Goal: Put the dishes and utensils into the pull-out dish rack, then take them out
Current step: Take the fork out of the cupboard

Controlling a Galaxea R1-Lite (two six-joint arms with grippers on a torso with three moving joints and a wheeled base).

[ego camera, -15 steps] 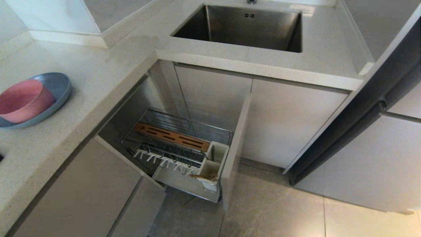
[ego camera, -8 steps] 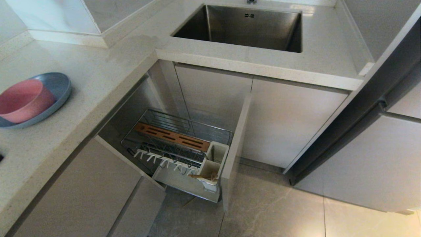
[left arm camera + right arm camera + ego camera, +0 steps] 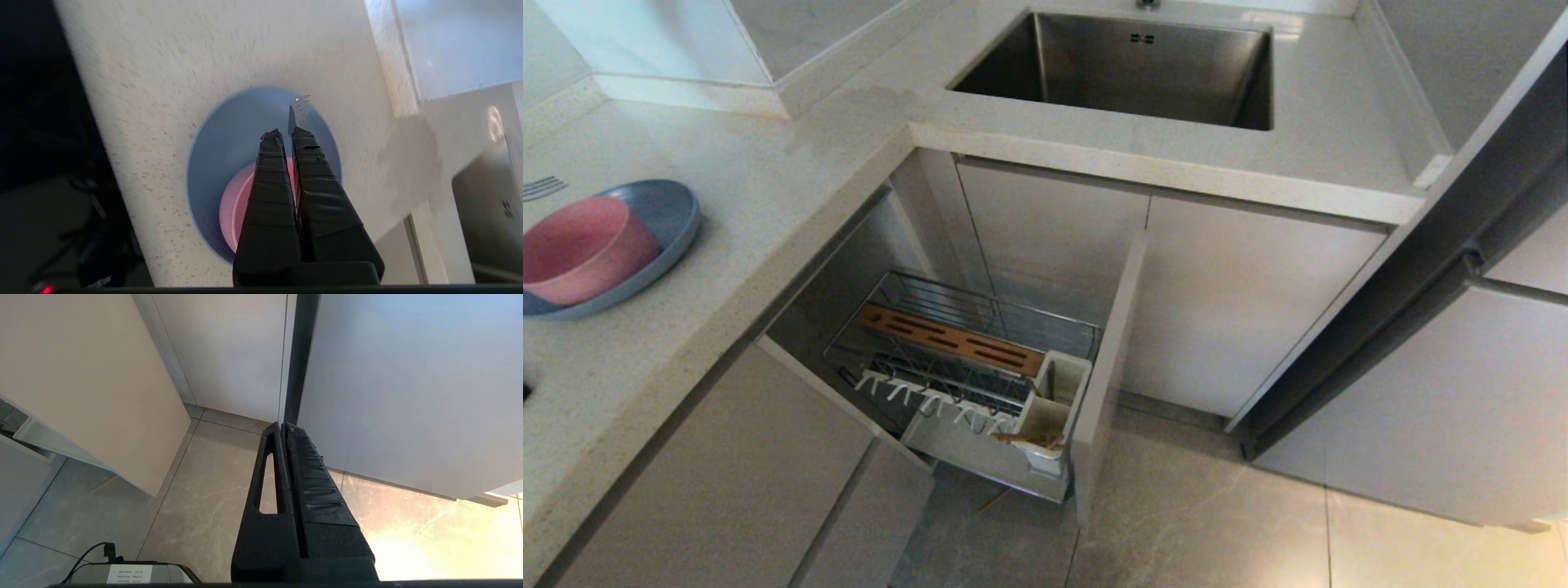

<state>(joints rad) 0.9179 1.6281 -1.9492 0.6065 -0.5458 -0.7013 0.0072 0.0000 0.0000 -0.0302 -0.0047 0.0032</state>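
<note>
Taking stock, we list what lies where.

Item, left gripper (image 3: 286, 134): fingers pressed together on a slim silver fork (image 3: 298, 107), tines projecting past the fingertips. We see it hanging above the plate and bowl on the counter. In the head view only the tines show, at the frame's left edge.

Item, right gripper (image 3: 283, 426): fingers together, nothing between them, parked low over the floor tiles (image 3: 204, 506) beside the cabinet fronts. Idle.

Item, light-blue plate (image 3: 666, 214): on the countertop (image 3: 768, 188), left of the sink (image 3: 1127, 69). Not in the rack.

Item, pink bowl (image 3: 580, 257): sitting on the plate, toward its near-left side. Not in the rack.

Item, pull-out dish rack (image 3: 964, 359): drawn out below the counter, beige front panel open. Its wire slots, wooden strip (image 3: 952, 336) and white prongs (image 3: 931, 398) hold no dishes.

Item, white utensil cup (image 3: 1054, 404): at the rack's front corner. A light wooden piece, which we take for the chopsticks (image 3: 1029, 439), lies across its nearer compartment.

Assessment: whether we are mid-loading or mid-unloading cannot be settled from this layout alone. If loading, we judge only the chopsticks are stowed; fork, bowl and plate remain. If unloading, both dishes are out, the fork is about to be set down, and the chopsticks are the last item left.
</note>
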